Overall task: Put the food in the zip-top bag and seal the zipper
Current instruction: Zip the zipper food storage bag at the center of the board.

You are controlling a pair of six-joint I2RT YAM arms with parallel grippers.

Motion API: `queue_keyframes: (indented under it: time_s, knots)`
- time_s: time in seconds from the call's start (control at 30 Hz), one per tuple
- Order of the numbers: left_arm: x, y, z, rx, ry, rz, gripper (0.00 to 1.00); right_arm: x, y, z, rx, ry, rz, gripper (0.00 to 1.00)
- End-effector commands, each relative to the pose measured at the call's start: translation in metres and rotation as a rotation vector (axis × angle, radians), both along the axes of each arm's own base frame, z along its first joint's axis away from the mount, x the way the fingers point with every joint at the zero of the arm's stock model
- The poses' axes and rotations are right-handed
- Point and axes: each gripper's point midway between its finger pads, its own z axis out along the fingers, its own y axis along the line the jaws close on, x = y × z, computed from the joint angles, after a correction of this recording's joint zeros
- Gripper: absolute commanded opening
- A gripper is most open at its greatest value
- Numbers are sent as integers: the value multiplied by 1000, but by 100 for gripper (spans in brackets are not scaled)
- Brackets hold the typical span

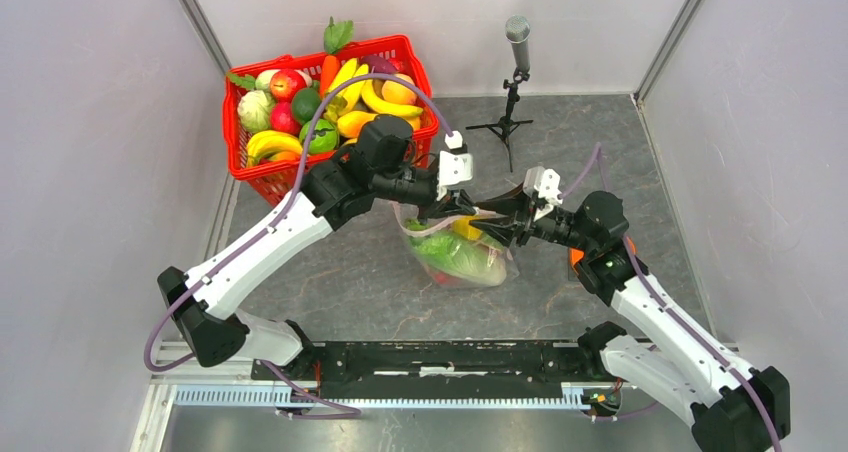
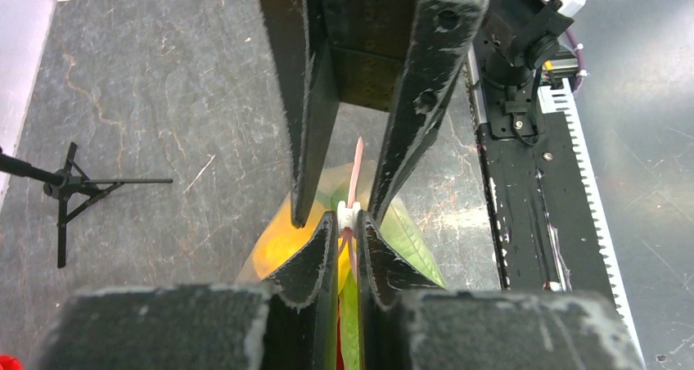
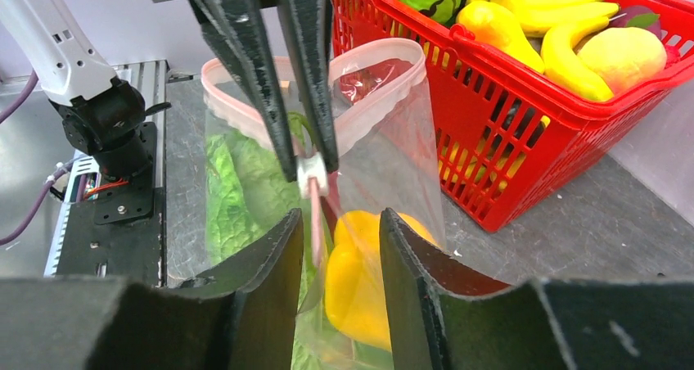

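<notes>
Grey table (image 1: 350, 292) showed bare surface in front of the bag and to its right. Red basket (image 1: 262, 177) of produce sat back-left, its near wall close to the bag but apart. Clear bag (image 1: 495, 270) stood mid-table, holding cabbage (image 1: 455, 255) and yellow pepper (image 3: 352, 284). Left gripper (image 3: 312, 172) was clamped on the zipper (image 3: 316, 214). Right gripper (image 3: 340, 220) jaws stood apart, either side of the strip. Beyond the left gripper, the bag's rim gaped.
</notes>
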Motion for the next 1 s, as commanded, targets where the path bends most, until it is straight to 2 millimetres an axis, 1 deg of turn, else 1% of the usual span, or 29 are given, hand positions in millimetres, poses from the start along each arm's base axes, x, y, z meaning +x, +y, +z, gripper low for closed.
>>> queue_keyframes:
  time_s: [0.0,0.07,0.13,0.17,0.23,0.33,0.43,0.57,0.67,0.73,0.97]
  knots:
    - [-16,-5,27,-82,-18,-56,2,5,2,29,44,-71,1,39]
    - [-17,-5,28,-84,-22,-54,2,6,3,30,56,-62,-5,27]
    - [-16,-4,28,-80,-32,-47,2,4,3,29,59,-65,1,17]
    - [-16,-3,27,-74,-34,-45,2,4,2,29,60,-70,-2,13]
    - [-14,-1,26,-65,-43,-30,2,3,0,28,62,-74,-10,0]
    - [-9,3,24,-54,-61,1,2,4,-3,28,65,-79,-37,0]
    - [-5,10,19,-25,-89,32,2,14,-12,24,68,-76,-124,0]
    - [5,26,5,43,-129,107,2,19,-19,18,60,-66,-182,0]
    - [11,38,-5,101,-152,155,2,19,-22,18,74,-68,-198,0]
    - [13,45,-7,126,-157,178,2,20,-24,19,79,-69,-215,0]
    - [8,53,1,100,-169,201,2,27,-36,28,117,-68,-303,0]
